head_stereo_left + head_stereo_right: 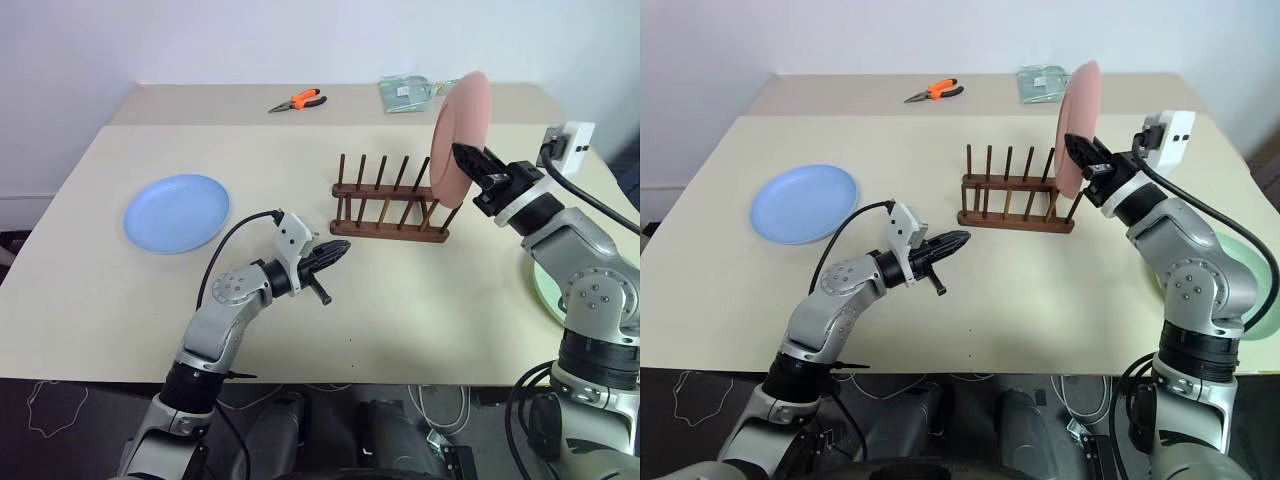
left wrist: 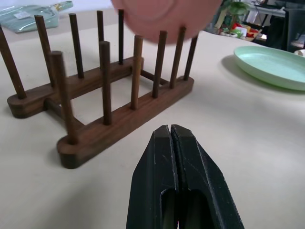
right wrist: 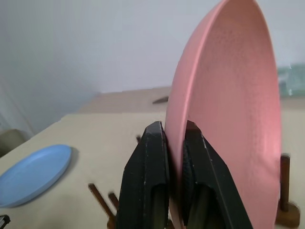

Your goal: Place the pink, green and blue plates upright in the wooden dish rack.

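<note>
A big cream table stood by a pale wall, with a second table pushed against its far edge. In the middle of the near table sat the wooden dish rack, dark brown, with two rows of thin pegs pointing up and nothing between the pegs. The right claw pinched the rim of the pink plate (one black finger on each side of the edge) and held it up on its edge in the air. The plate hung over the right end of the rack, its lower rim close to the last pegs, and it leaned a little. From the left wrist view, the bottom of the pink plate showed just above the far pegs. The left claw was pressed together and held nothing. It hung a little above the table, near the front of the rack and to its left, pointing toward it but not touching it. The blue plate lay flat on the table, well away to the left of the rack. The green plate lay flat near the right edge of the table, past the right arm. Far back on the other table lay orange pliers and a clear bag.
</note>
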`<action>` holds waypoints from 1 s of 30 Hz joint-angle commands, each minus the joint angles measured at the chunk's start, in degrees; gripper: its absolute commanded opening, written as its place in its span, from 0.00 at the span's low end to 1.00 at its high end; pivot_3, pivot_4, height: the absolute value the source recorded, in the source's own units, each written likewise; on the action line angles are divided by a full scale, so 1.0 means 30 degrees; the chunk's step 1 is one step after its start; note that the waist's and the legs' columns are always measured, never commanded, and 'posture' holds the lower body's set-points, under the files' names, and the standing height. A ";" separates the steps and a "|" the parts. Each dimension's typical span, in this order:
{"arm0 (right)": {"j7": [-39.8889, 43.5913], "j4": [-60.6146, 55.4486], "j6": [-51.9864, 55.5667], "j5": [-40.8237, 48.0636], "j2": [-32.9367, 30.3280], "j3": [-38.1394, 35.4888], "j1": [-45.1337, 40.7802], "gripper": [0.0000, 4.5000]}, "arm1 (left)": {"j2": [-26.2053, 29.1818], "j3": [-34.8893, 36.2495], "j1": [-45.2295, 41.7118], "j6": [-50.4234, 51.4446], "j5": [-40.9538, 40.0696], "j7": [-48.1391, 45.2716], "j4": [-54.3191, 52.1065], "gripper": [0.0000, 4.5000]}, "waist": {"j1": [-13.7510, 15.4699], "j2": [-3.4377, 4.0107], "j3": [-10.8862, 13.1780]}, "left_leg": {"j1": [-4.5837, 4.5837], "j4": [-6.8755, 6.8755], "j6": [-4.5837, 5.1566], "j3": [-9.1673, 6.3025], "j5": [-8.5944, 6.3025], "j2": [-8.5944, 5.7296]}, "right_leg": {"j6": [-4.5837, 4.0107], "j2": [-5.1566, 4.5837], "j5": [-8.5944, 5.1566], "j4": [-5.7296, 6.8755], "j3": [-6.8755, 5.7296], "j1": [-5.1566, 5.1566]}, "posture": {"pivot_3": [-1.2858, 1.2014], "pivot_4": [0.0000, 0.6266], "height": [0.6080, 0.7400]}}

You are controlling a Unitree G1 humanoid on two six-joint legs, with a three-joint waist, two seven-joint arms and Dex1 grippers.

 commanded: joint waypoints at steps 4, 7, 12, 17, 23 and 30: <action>0.1265 -0.0021 -0.0745 -0.0791 -0.1099 0.0094 -0.0088 0.57 | -0.0055 -0.0193 0.0047 -0.0416 -0.0111 -0.0031 -0.0597 0.01 | 0.0001 0.0000 0.0001 | 0.0000 0.0000 0.0001 0.0001 0.0000 0.0002 | -0.0002 0.0000 -0.0001 -0.0001 0.0000 0.0000 | 0.52 0.24 0.89; 0.1399 0.0047 -0.1535 -0.1683 -0.1634 -0.0223 -0.0223 0.91 | -0.0042 -0.0207 0.0057 -0.0417 -0.0110 -0.0022 -0.0590 0.01 | 0.0012 0.0000 0.0001 | -0.0001 0.0003 0.0000 0.0002 0.0000 0.0001 | -0.0001 0.0000 -0.0001 -0.0004 0.0000 0.0001 | 0.52 0.24 0.89; 0.3244 -0.0585 -0.2294 -0.2067 -0.4095 -0.2291 0.1837 0.91 | -0.0005 -0.0308 0.0118 -0.0410 -0.0164 -0.0167 -0.0618 0.01 | 0.0137 -0.0002 0.0002 | -0.0011 0.0002 0.0006 -0.0006 -0.0004 -0.0002 | -0.0001 -0.0004 -0.0005 -0.0043 -0.0013 0.0021 | 0.52 0.24 0.89; 0.4704 -0.1058 -0.2306 -0.2446 -0.5434 -0.3727 0.5527 0.91 | -0.0037 -0.0493 -0.0050 -0.0492 -0.0219 -0.0550 -0.0247 0.01 | 0.0012 0.0003 -0.0001 | -0.0006 0.0003 0.0023 -0.0002 -0.0016 0.0005 | -0.0001 -0.0005 -0.0004 -0.0079 -0.0012 0.0043 | 0.52 0.24 0.89; 0.2871 -0.0240 -0.4089 -0.9051 -0.6478 -0.0057 0.9176 0.91 | -0.0196 -0.0752 -0.0448 -0.0702 -0.0111 -0.1046 0.0344 0.01 | -0.0011 0.0014 -0.0008 | 0.0005 0.0022 0.0020 0.0015 -0.0015 0.0022 | -0.0062 -0.0002 -0.0038 -0.0074 -0.0010 0.0049 | 0.52 0.24 0.89; 0.0442 0.0877 -0.2534 -1.2313 -0.6206 0.1348 0.9348 0.79 | -0.0240 -0.0866 -0.0636 -0.0795 0.0001 -0.1352 0.0658 0.01 | 0.0060 0.0021 -0.0012 | -0.0001 0.0020 0.0016 0.0021 -0.0014 0.0017 | -0.0060 -0.0001 -0.0038 -0.0078 -0.0005 0.0042 | 0.52 0.24 0.89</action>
